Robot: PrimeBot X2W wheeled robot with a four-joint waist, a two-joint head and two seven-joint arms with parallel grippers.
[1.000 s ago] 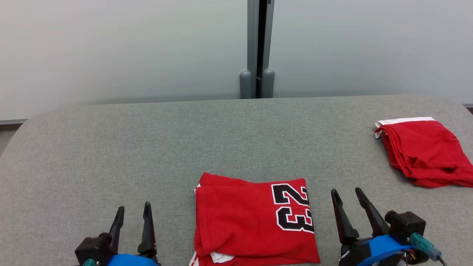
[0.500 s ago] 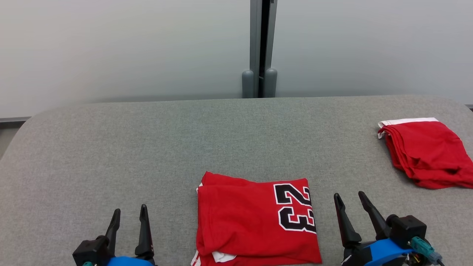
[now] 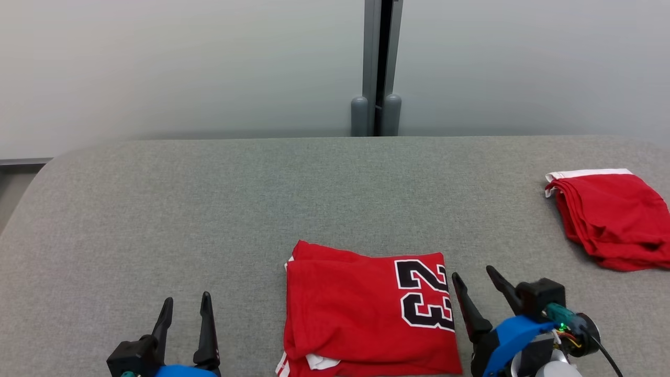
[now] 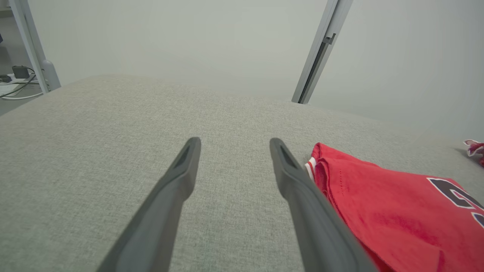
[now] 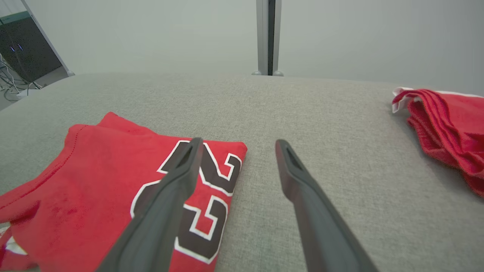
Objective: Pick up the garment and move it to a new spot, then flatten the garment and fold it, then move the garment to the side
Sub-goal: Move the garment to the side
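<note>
Flanking the folded garment [image 3: 366, 309] at the surface's [image 3: 209, 199] near edge, your left gripper [image 3: 187, 297] and right gripper [image 3: 472, 272] gape wide, empty, apparently ready to shift it aside.

This looks like a lab or office test room. Beyond the grey fabric-covered counter [image 3: 209, 199] stand frosted partition panels [image 3: 157, 68], joined by a grey metal post [image 3: 382, 63]. On the floor at the far left lie cables [image 4: 17, 96] (a small dark adapter among them), and a dark cabinet [image 5: 30, 53] there shows tiny blue lights.
</note>
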